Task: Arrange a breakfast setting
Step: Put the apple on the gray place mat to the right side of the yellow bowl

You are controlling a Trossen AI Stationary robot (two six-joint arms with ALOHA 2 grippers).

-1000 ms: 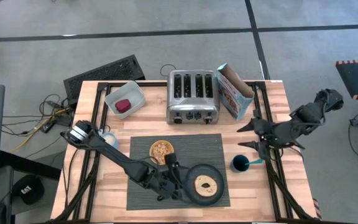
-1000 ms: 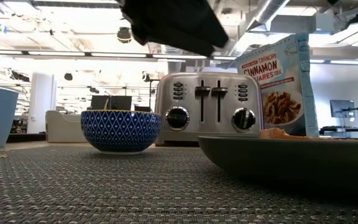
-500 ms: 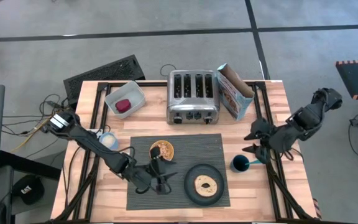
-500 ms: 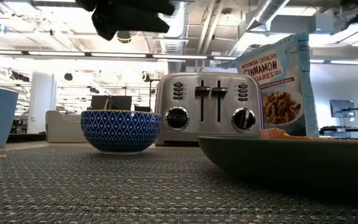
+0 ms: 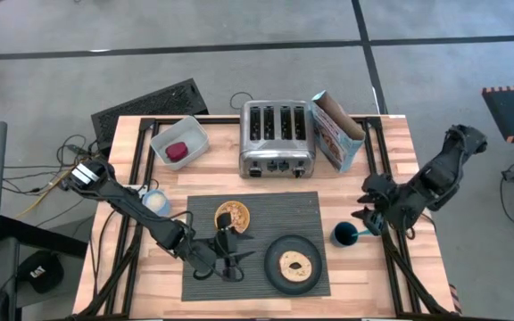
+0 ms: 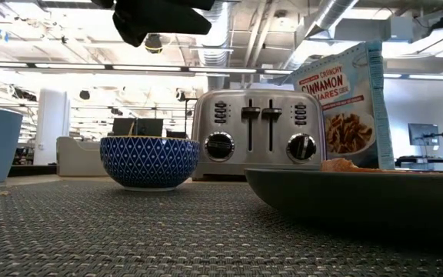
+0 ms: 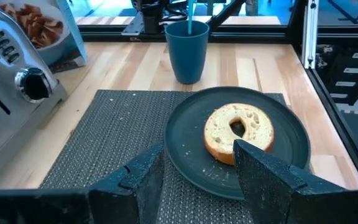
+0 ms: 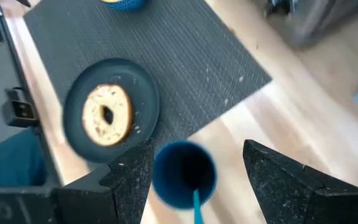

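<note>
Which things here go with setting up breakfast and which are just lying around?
Part of the job:
placemat
bowl
plate
bagel
cup with spoon
red fruit in a tub

Just lying about:
toaster
cereal box

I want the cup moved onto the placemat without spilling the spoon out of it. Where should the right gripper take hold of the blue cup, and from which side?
Grip the blue cup across its round wall, below the rim, from above with the open right gripper. It stands upright beside the placemat, and the spoon inside leans on the rim, so probably keep the fingers outside the wall and clear of the handle.
</note>
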